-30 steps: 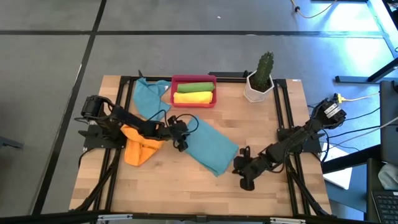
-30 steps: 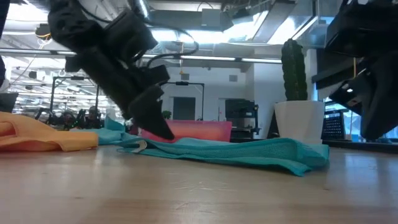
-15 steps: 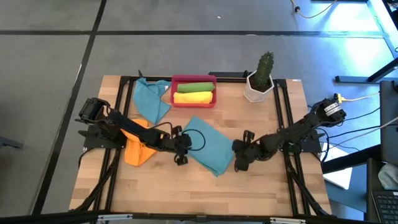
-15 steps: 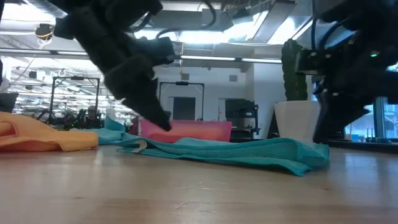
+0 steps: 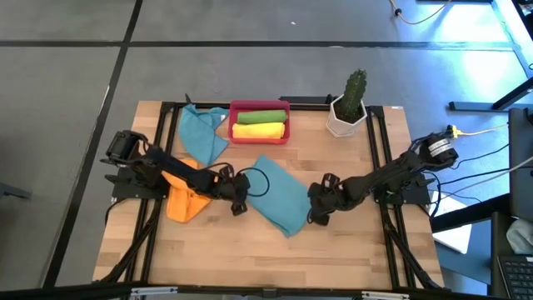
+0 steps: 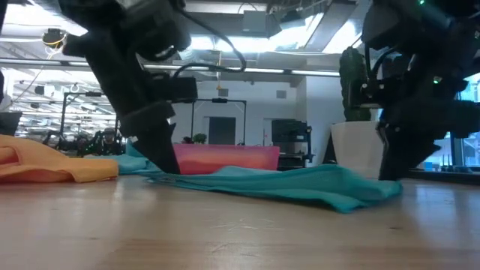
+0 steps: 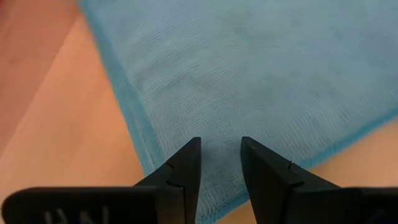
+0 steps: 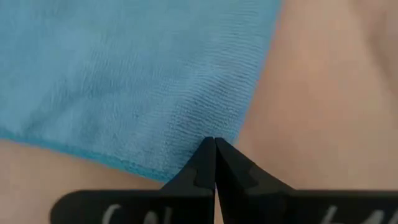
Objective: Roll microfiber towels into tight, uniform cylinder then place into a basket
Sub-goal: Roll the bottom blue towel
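The right gripper (image 5: 313, 213) is now at the right corner of the flat teal towel (image 5: 279, 193), having swung in from the bare worktop (image 5: 350, 258) nearer the front; its jaws are pressed together at the cloth's edge. That corner still lies on the wood. The left gripper (image 5: 236, 207) has shifted down to the towel's left edge, jaws partly apart and tips on the cloth.

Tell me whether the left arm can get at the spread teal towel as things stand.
Probably yes: the left tool already sits over the near edge of the teal towel, its jaws apart with cloth between them, and nothing lies in the way.
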